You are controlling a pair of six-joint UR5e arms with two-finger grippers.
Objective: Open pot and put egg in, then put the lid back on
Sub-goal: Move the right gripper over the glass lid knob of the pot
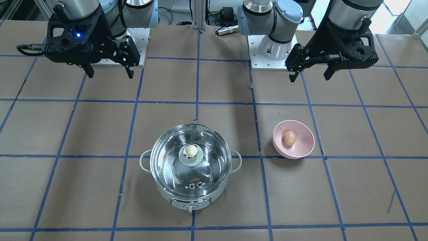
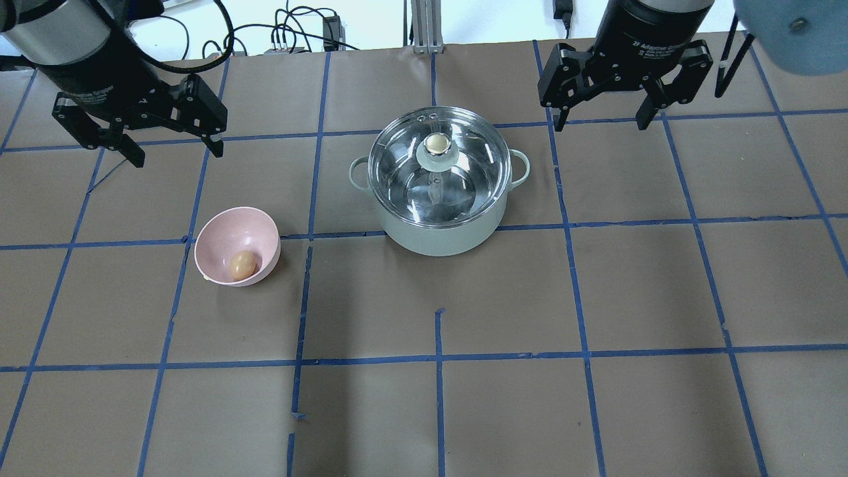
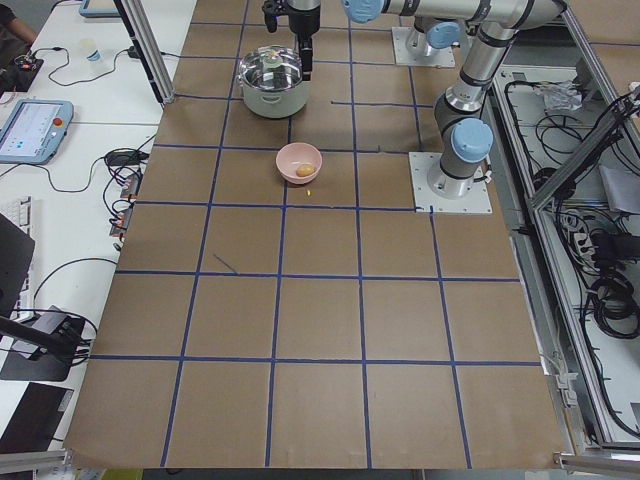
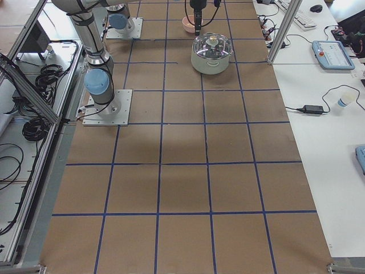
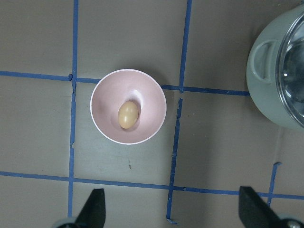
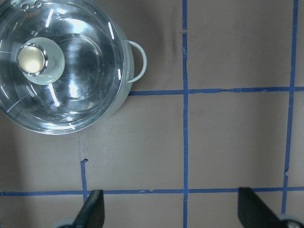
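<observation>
The pot (image 2: 437, 238) stands on the bench (image 2: 503, 397), which is brown with blue tape lines (image 2: 437, 358) that make squares; the pot is pale green-white outside and shiny inside. The lid (image 2: 470, 179) sits flat on top of the pot, so the pot is closed; the lid is clear glass, and its round cream knob (image 2: 435, 142) stands up in the middle. Two little metal holes (image 1: 196, 185) in the lid are on the side of the pot away from the robot; the pot's control knob (image 1: 190, 208) is on that side too. The pot has a small loop handle on each side.

The egg (image 2: 242, 264) is light brown; it lies in a pink bowl (image 2: 232, 228). The bowl stands to the left of the pot and a bit nearer the robot; the bowl and the pot do not touch.

The left hand (image 2: 177, 156) hangs in the air to the left of the pot, well apart from it; its two fingers are spread wide, and it has hold of nothing. Its own camera looks straight down on the bowl and the egg. The right hand (image 2: 601, 126) hangs in the air to the right of the pot, also well apart; its fingers are spread wide too, with nothing between them. Its own camera sees the pot and lid off to one side.
</observation>
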